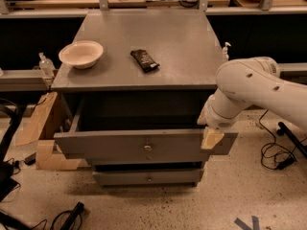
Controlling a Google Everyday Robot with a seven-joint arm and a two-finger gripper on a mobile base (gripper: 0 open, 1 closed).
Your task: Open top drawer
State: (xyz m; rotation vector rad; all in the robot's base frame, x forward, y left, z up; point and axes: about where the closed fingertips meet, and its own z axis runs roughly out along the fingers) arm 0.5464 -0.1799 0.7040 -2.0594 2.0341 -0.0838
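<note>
The top drawer (129, 145) is the wide grey front with a small round metal knob (147, 147) at its centre. It stands pulled out from the grey cabinet (144, 47), with a dark gap behind its front. My white arm comes in from the right. My gripper (211, 137) is at the right end of the drawer front, its tan fingertip (211, 139) resting over the top edge. A narrower grey drawer front (146, 178) with a like knob sits below, pushed in.
On the cabinet top lie a cream bowl (81, 53) at the left and a dark snack bar (145, 60) near the middle. Cardboard pieces (41, 133) lean at the cabinet's left. Cables (276, 157) lie on the speckled floor at the right.
</note>
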